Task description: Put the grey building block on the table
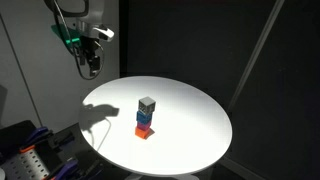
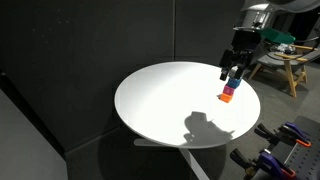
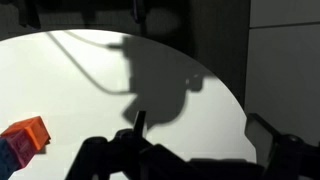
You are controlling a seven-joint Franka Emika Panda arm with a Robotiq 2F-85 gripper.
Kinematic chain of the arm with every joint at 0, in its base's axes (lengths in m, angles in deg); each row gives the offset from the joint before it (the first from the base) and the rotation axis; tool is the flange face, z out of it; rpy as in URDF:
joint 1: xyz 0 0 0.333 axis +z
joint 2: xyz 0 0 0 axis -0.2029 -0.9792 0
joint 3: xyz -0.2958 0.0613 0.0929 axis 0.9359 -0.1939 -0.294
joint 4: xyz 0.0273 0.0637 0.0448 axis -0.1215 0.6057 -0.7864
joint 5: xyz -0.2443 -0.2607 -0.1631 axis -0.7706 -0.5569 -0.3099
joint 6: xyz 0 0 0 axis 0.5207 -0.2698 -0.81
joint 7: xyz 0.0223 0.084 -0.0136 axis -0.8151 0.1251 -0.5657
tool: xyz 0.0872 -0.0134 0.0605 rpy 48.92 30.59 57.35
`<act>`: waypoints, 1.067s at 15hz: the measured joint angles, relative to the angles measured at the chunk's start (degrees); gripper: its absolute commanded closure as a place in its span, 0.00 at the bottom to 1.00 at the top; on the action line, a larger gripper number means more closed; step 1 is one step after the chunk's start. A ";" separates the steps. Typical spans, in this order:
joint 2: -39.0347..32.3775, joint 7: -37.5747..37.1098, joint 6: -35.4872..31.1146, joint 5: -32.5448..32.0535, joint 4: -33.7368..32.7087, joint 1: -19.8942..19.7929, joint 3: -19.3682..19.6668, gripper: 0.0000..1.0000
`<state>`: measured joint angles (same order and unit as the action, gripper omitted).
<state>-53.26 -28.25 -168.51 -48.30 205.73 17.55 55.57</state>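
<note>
Dark-walled room, round white table [image 1: 190, 130] brightly lit. Wide-spread, empty gripper [image 1: 90, 64] hangs above table rim. Below gripper, off to one side: grey building block [image 1: 147, 104] atop blue block, pink block and red-orange block [image 1: 145, 131].

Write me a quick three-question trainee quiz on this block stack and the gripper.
1. True or false: the grey building block rests directly on the table.
2. Which colour is at the bottom of the stack? A grey, B blue, C red-orange.
3. Fill in: the gripper hangs off to the side of the stack with its jaws ____.

Key
1. False: it sits on top of the blue block.
2. C: the red-orange block touches the table.
3. open, holding nothing.
</note>
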 measured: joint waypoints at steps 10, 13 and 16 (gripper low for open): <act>-0.02 0.00 -0.02 -0.01 0.00 -0.11 -0.04 0.00; -0.02 0.00 -0.66 -0.08 -0.08 -0.78 -0.04 0.00; -0.02 0.00 -1.93 -0.37 -0.33 -1.95 -0.03 0.00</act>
<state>-53.28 -28.25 -170.44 -48.66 205.40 15.60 55.54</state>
